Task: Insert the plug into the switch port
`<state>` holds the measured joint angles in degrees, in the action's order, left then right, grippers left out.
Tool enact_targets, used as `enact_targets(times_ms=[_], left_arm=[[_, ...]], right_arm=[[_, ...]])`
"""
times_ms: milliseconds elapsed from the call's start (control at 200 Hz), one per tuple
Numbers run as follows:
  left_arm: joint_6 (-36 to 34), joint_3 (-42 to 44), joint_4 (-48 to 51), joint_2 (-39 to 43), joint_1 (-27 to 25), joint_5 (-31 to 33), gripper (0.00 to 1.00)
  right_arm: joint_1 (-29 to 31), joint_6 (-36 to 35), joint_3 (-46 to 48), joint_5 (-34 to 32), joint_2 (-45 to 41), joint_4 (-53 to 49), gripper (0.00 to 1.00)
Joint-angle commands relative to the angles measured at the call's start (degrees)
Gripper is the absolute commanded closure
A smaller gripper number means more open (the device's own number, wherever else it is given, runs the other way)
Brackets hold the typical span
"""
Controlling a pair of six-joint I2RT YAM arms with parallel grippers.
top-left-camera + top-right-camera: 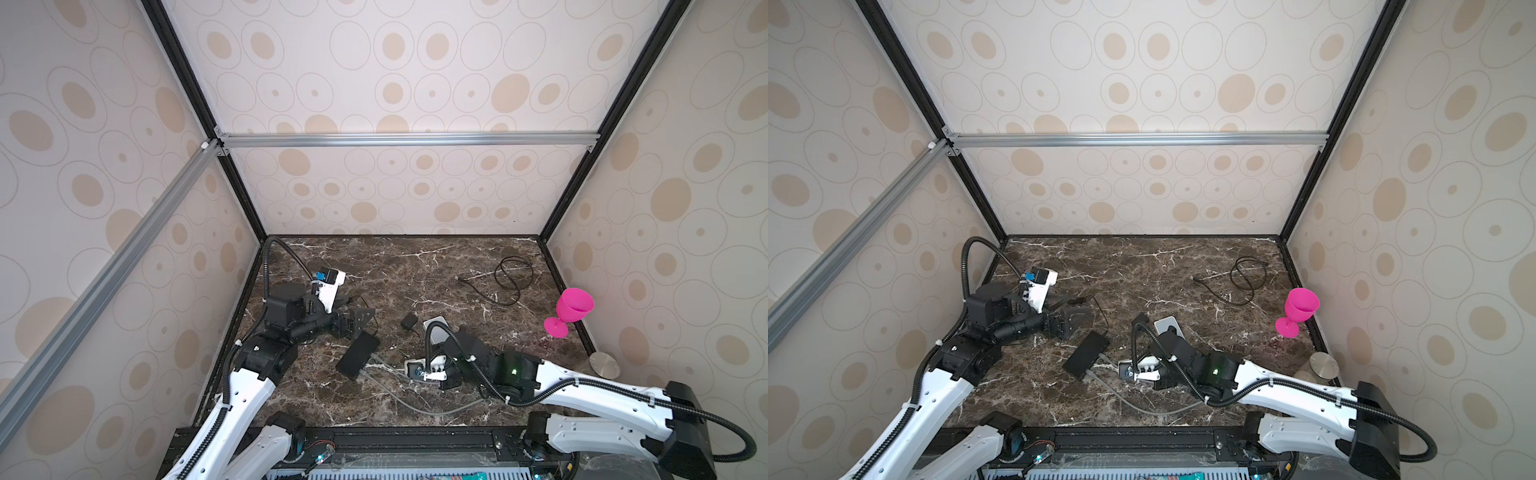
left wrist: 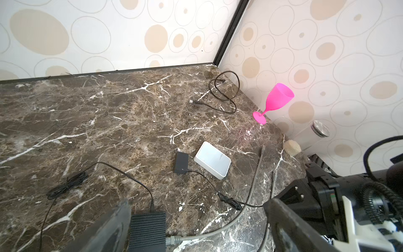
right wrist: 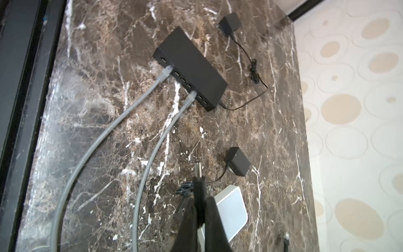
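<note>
Plug (image 3: 198, 169) is in hand, not seated. The right end effector (image 3: 199, 196) is pinched tight on its black moulded body, with the barrel tip sticking out past the fingertips. It hangs over the worktop (image 3: 250, 122) between the black switch (image 3: 192, 65) and the white box (image 3: 231, 212), closer to the white box. Its thin lead runs to a small black adapter (image 3: 238, 161) lying just beside it.

My read: pick-up is done. What's left is lining the barrel up with a socket and pushing it home. I can't tell which socket. The black switch already has a thin black cord (image 3: 244, 104) entering one end and two grey network cables (image 3: 122, 117) in its front row. So the white box may be the target, but its socket isn't visible.

The left end effector (image 1: 358, 322) is spread wide and holds nothing, near the far end of the black switch. It could brace a housing if needed.

Materials:
- Black switch: long flat matte box with a ribbed top and a row of square ports.
- White box: smooth glossy plastic with rounded corners. Probably light, so it may slide under a push.
- Grey cables: thick and stiff-looking, with pale boots.
- Plug: small metal cylinder on a rubbery black body.
- Worktop: polished brown marble look with white veins. Looks slick.
</note>
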<state>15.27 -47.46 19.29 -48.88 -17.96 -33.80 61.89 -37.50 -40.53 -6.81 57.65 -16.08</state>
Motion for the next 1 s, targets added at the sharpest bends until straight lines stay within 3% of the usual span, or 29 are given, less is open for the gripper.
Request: enact_targets(times_ms=[0, 80, 155, 250, 365, 505, 670, 835, 995], left_arm=[[4.80, 2.26, -1.44, -1.16, 0.47, -1.77, 0.02], [7.33, 4.08, -4.65, -0.36, 0.46, -3.79, 0.02], [9.09, 5.47, -7.54, 0.40, 0.47, -6.21, 0.02], [10.80, 6.72, -9.67, 1.07, 0.45, -9.25, 0.04], [13.13, 8.37, -12.42, 0.92, -0.16, -11.61, 0.19], [14.84, 10.72, -15.23, -0.09, -1.61, -11.37, 0.41], [14.25, 11.51, -14.25, -1.45, -3.16, -9.50, 0.43], [11.68, 10.80, -11.19, -2.89, -3.49, -9.08, 0.42], [10.40, 11.22, -11.05, -5.20, -3.90, -9.34, 0.40]], right_arm=[[-1.20, 10.28, 1.77, 2.35, -3.66, 3.28, 1.00], [-2.99, 17.71, 1.30, 2.81, -4.91, 3.72, 1.00], [-5.76, 28.84, -1.48, 1.70, -4.12, 1.98, 1.00], [-11.60, 36.53, -6.97, 12.98, -0.52, -3.40, 1.00], [-14.12, 40.62, -12.19, 23.93, 4.80, -4.96, 1.00], [-14.56, 45.92, -20.52, 25.67, 12.34, -9.91, 1.00], [-16.31, 49.06, -28.25, 26.47, 19.63, -18.25, 1.00], [-18.04, 48.73, -25.08, 31.93, 19.39, -15.83, 1.00], [-19.06, 55.40, -19.17, 25.09, 16.78, -11.72, 1.00]])
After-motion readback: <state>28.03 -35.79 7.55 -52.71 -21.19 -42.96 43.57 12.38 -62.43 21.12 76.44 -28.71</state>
